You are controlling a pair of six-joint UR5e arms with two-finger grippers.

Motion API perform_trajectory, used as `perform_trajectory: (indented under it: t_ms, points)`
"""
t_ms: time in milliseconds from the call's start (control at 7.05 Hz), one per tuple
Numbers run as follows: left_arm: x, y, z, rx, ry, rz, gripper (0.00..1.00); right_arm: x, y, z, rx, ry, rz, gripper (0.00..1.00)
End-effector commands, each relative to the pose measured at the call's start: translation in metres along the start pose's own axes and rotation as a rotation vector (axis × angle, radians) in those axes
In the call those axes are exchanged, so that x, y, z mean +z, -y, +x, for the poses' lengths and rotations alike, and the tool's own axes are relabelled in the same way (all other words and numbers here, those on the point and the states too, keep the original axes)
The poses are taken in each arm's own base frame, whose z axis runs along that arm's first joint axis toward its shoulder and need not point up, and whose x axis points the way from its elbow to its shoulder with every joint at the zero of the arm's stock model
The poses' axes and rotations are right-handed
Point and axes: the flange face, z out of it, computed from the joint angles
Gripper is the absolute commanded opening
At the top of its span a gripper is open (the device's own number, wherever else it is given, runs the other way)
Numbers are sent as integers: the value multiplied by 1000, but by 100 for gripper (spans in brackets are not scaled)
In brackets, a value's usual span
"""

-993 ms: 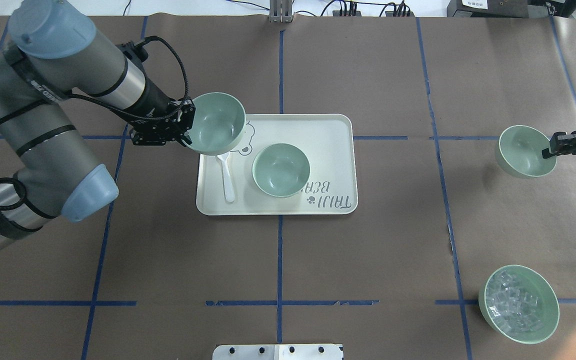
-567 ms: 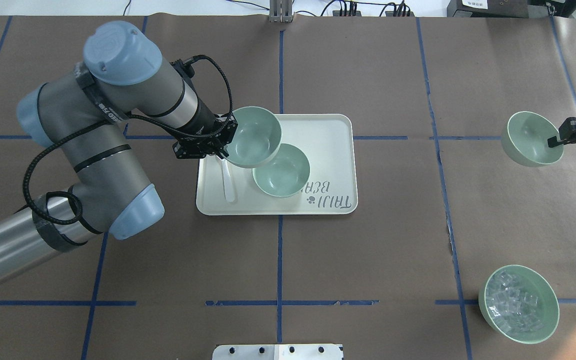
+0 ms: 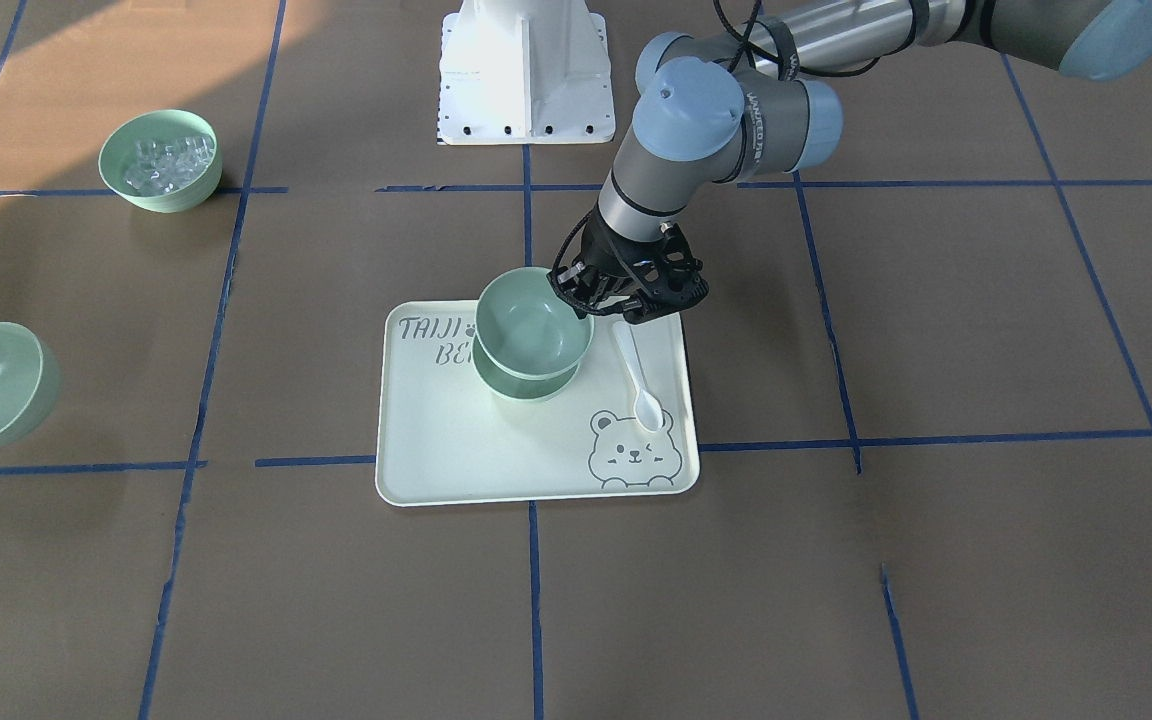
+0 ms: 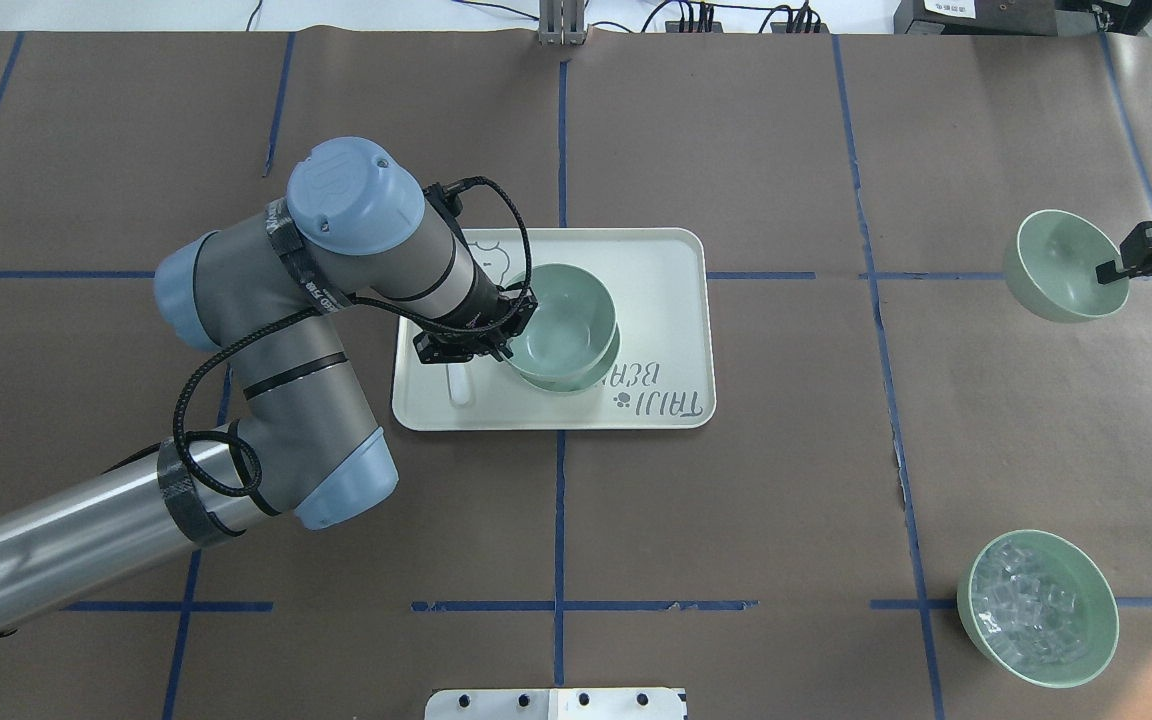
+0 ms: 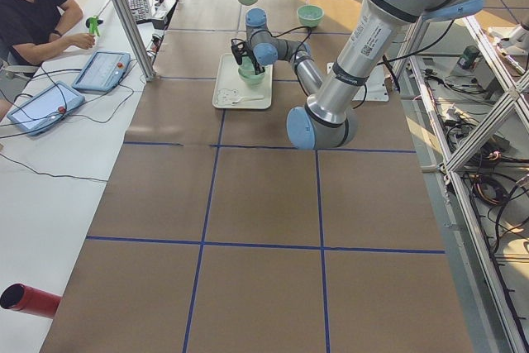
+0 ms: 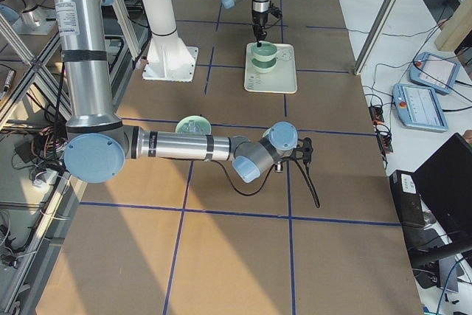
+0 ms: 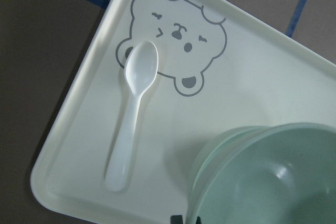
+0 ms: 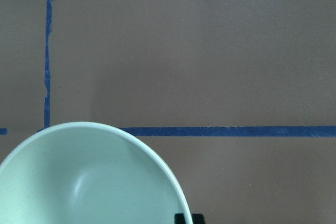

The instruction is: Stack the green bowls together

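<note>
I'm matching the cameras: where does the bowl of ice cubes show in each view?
Front-facing: ice-cube bowl, upper left.
Overhead: lower right.
Exterior left: top, far end.
Exterior right: centre-left, by the near arm.
Left wrist: absent.
Right wrist: absent.
Landmark, all but right wrist: bear-print tray.

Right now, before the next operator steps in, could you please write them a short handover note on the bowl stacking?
Left end effector: shut on the rim of the upper bowl. That bowl sits in or just above the lower bowl on the tray; I cannot tell if it is fully seated.
Right end effector: shut on the rim of the third bowl, which is tilted, far to the robot's right of the tray.
Done: two bowls brought together.
Left: release the upper bowl, then bring the third bowl over and nest it. Leave the bowl of ice cubes alone.
</note>
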Motion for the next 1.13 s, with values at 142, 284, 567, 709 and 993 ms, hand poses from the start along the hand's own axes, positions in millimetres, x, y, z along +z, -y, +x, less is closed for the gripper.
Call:
perform_trajectory:
  t_ms: [142,284,567,709,993]
  points:
    - [0,-2,3,12,-19,0,0,-2,0,-3,-4,3,4,0]
    - [2,0,3,18,-39,0,0,-3,0,-4,-6,4,5,0]
    - [6,2,-1,26,-53,-1,0,-3,-1,-2,-4,3,4,0]
    - [7,3,-2,24,-53,-1,0,-3,-3,-1,-4,3,4,0]
    - [16,9,-4,35,-81,-1,98,-4,-4,-3,-6,4,5,0]
